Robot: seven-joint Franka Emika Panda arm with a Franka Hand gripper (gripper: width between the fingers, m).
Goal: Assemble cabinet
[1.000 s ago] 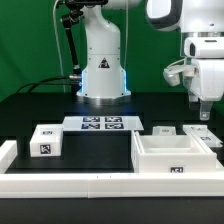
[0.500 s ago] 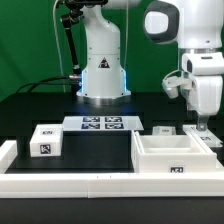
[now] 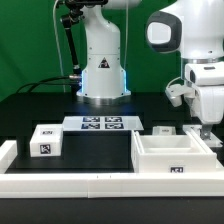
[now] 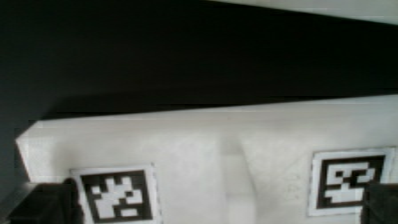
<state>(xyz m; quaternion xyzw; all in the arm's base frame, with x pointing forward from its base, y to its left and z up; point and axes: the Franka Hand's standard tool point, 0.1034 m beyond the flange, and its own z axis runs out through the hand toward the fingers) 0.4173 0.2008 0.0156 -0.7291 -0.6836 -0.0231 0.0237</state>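
The big white cabinet shell (image 3: 175, 156), open side up with a tag on its front, stands at the exterior view's front right. One tagged drawer block (image 3: 44, 141) sits at the left. More small white blocks (image 3: 162, 129) lie just behind the shell. My gripper (image 3: 207, 129) hangs straight down over the rightmost of them (image 3: 198, 132), close above it, jaws apart and empty. The wrist view shows white block tops with two tags (image 4: 118, 196) right under the hand. Two dark fingertips show at the bottom corners.
The marker board (image 3: 101, 124) lies flat in front of the robot base (image 3: 103, 75). A long low white border rail (image 3: 70, 184) runs along the table's front edge, with a raised end at the left (image 3: 7, 152).
The gripper has come down, closer to the small blocks behind the shell. Nothing else moved.
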